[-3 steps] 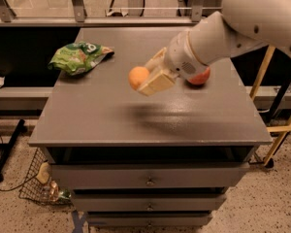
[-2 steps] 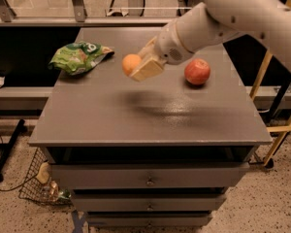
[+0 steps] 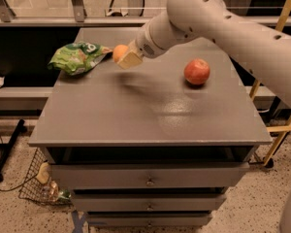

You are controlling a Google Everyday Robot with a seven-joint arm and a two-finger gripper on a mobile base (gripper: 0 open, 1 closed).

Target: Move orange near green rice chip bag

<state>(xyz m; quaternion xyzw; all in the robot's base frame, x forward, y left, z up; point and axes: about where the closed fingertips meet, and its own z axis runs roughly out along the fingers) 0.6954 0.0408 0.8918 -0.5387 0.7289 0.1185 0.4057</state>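
The orange (image 3: 118, 52) is pinched in the end effector (image 3: 124, 58) above the worktop (image 3: 150, 115), just right of the bag (image 3: 76, 57). An apple (image 3: 197, 72) lies well apart on the right, and nothing is interposed. Only one finger (image 3: 131, 61) is made out. The arm (image 3: 223, 23) is cut off at the right edge.

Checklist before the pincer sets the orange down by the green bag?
1. Grip: pincer closed on orange: ok.
2. Placement: orange just right of green rice chip bag: ok.
3. Height above tabletop: cannot tell; the shadow suggests it hangs clear.
4. Landing spot under orange bare: ok.
5. Clearance: apple well off to the right: ok.
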